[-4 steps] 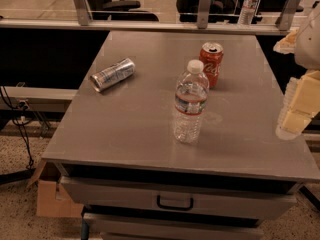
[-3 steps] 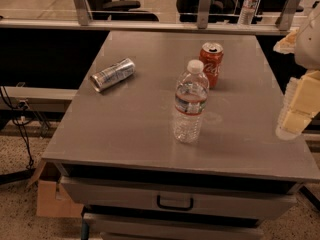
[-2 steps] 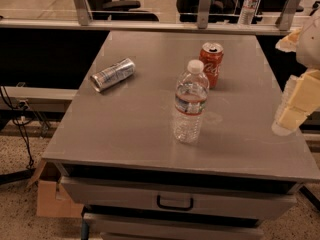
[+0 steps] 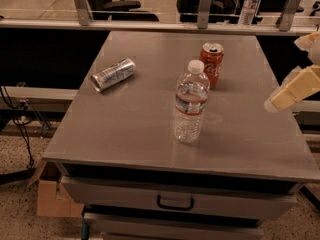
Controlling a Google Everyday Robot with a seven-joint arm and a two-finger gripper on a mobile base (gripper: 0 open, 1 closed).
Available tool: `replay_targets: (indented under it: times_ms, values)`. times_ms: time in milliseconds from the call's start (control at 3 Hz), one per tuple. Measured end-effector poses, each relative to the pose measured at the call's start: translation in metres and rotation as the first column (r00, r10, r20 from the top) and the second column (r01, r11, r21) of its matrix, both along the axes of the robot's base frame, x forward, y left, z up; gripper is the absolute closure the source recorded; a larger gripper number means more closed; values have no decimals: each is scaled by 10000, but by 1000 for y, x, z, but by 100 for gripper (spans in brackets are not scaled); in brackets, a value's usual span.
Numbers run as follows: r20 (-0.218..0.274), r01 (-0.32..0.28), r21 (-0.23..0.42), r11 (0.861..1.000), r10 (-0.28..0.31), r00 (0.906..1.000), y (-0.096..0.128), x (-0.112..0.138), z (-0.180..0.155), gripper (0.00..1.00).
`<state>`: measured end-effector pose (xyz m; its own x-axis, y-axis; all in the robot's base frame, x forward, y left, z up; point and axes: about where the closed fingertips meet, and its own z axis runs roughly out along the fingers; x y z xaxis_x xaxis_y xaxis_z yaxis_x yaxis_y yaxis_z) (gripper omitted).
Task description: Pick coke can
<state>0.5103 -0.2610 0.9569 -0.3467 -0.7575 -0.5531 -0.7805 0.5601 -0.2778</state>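
Observation:
The coke can [image 4: 212, 64] stands upright on the grey table [image 4: 135, 134], toward the back and right of centre. It is red-orange with white script and a silver top. A clear plastic water bottle [image 4: 190, 103] with a white cap stands just in front of it, to the left. My gripper [image 4: 292, 89] shows as a cream-coloured part at the right edge of the view, above the table's right side, well to the right of the can and apart from it.
A silver-and-blue can [image 4: 113, 74] lies on its side at the table's left. A drawer with a black handle [image 4: 175, 203] sits under the table top. A cardboard box [image 4: 52, 194] is on the floor at the left. A rail [image 4: 200, 24] runs behind the table.
My gripper has moved a little to the left, further in over the table's right edge. The cans and the bottle have not moved.

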Motion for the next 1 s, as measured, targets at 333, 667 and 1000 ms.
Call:
replay_targets:
  times_ms: [333,667,1000]
  values:
    - [1133,281,2287,9731,-553,9920,-9,36,-14,0]
    - [1088,271,2375,9710,-543,9926,-3,34,-8,0]
    - [1168,206,2484,9684,-511,9918,2,39,-9,0]
